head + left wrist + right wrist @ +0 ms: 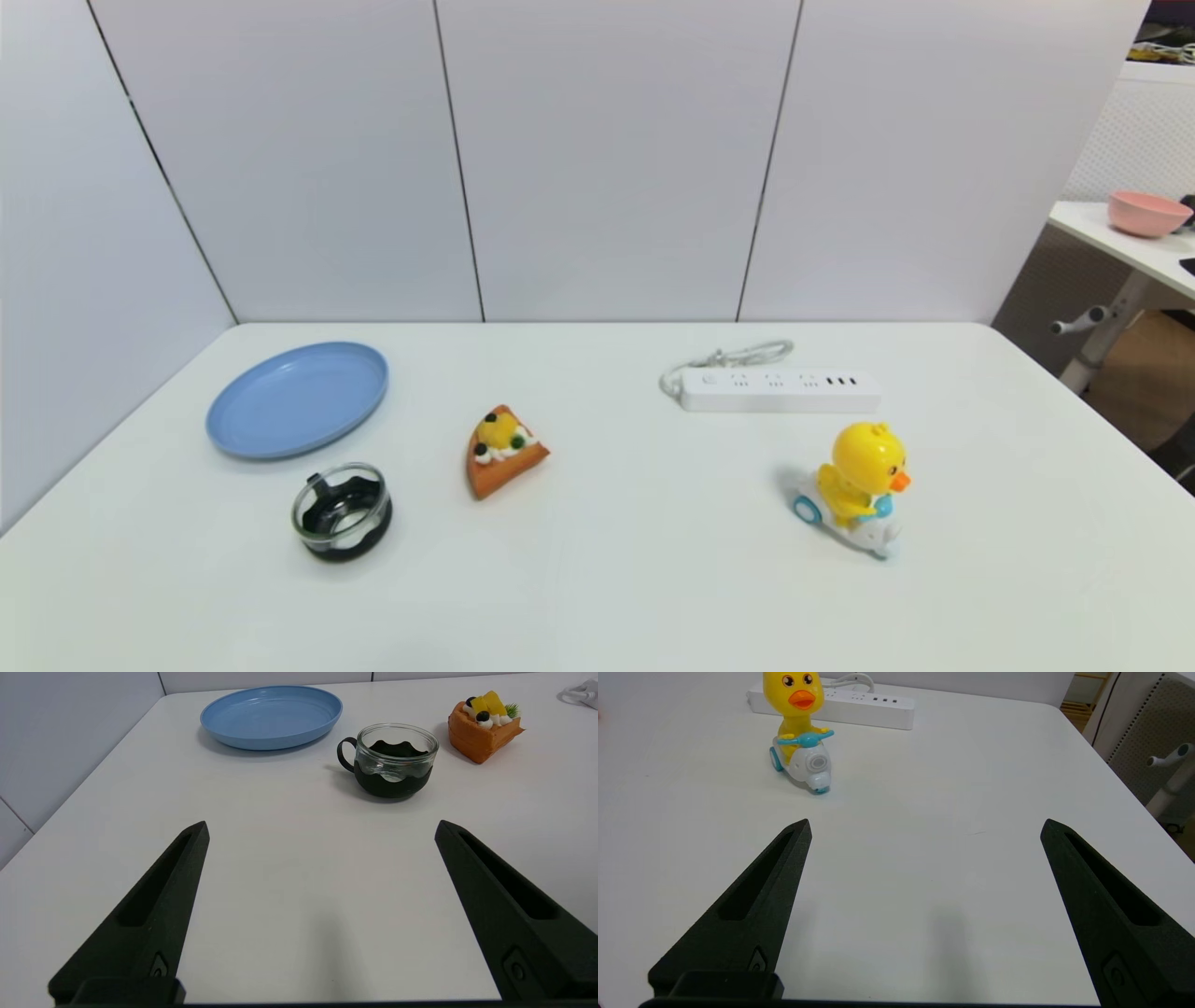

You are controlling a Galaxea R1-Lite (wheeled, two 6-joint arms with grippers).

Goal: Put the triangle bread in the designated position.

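A: With both arms parked off the head view, what's counted?
B: One triangle bread (pixel 483 730), one cup (pixel 391 760), one plate (pixel 271 716), all ahead of the spread left gripper (pixel 321 828).
A: Right gripper (pixel 925 826)?
B: Spread, empty. Its view faces the one duck toy (pixel 799 728) and one power strip (pixel 859 705).

Head camera high over table (pixel 597 597), wrist cameras low, forward-facing

Bare table all round triangle bread (pixel 505 452); glass cup (pixel 342 511) and blue plate (pixel 297 399) crowd its left, duck toy (pixel 855 487), power strip (pixel 780 388) well right.
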